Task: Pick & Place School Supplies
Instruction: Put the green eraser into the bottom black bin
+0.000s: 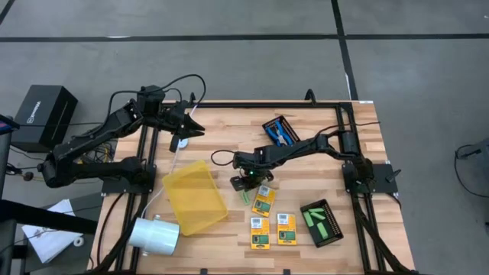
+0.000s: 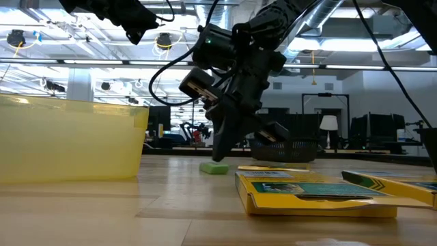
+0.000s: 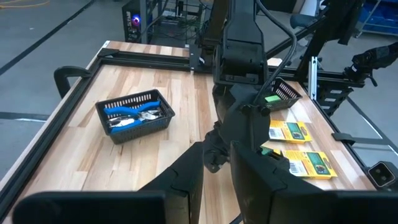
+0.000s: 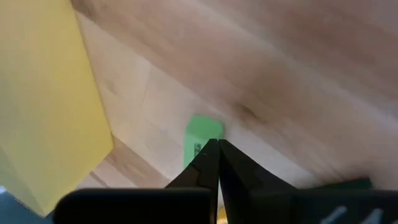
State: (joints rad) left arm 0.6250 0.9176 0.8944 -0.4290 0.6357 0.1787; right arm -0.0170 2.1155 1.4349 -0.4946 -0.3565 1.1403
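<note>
I saw a pale, smooth wooden table (image 1: 229, 137), a translucent yellow plastic bin (image 1: 195, 196), and glossy cardboard crayon boxes (image 2: 314, 194).

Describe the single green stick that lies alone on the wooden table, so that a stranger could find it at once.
Start at the tall yellow plastic bin on the wooden table. Just beside it, under the right gripper, whose fingers are shut, lies the short bright green stick. Unlike the other green sticks in the black mesh tray, it rests loose on the bare wood.
</note>
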